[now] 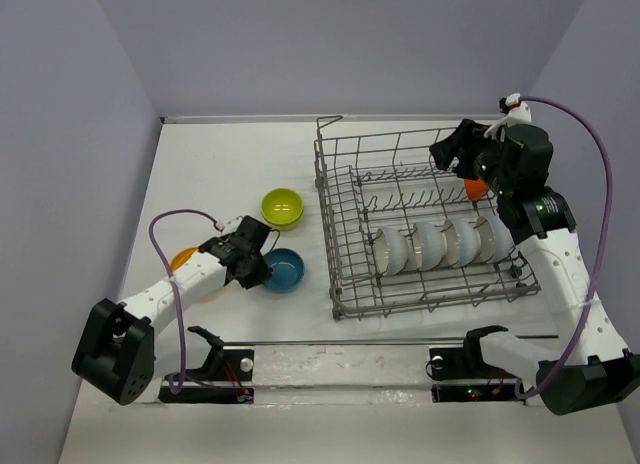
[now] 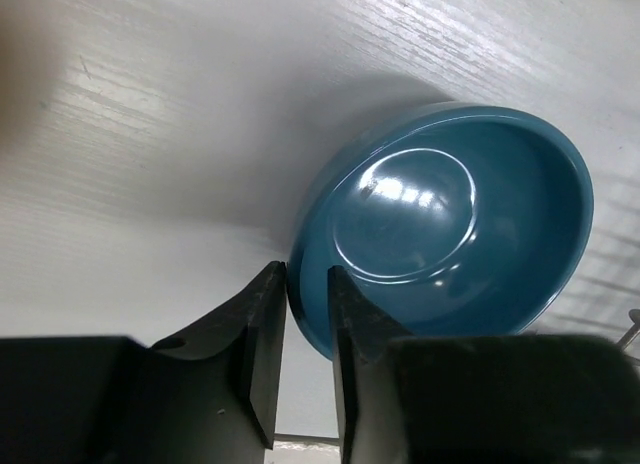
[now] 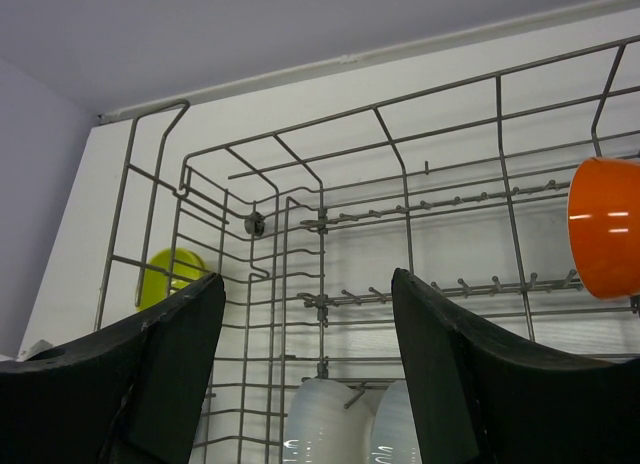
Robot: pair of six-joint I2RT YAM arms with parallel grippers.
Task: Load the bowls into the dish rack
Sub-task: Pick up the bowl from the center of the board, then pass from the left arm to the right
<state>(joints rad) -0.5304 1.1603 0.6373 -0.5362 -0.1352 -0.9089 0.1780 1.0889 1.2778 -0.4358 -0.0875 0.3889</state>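
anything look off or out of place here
Nothing spilled or broken. The white bowls stand in a neat row in the dish rack; only the orange bowl sits apart, alone on edge by the rack's right wall.

My left arm (image 1: 185,284) lies low, stretched forward and to the right. The left gripper (image 2: 308,276) has its jaws drawn narrow and nipped on the rim of the blue bowl (image 2: 470,224) (rim between my fingers). My right arm (image 1: 570,274) rears tall with its wrist bent leftward, and the right gripper (image 3: 308,284) has its jaws spread wide.
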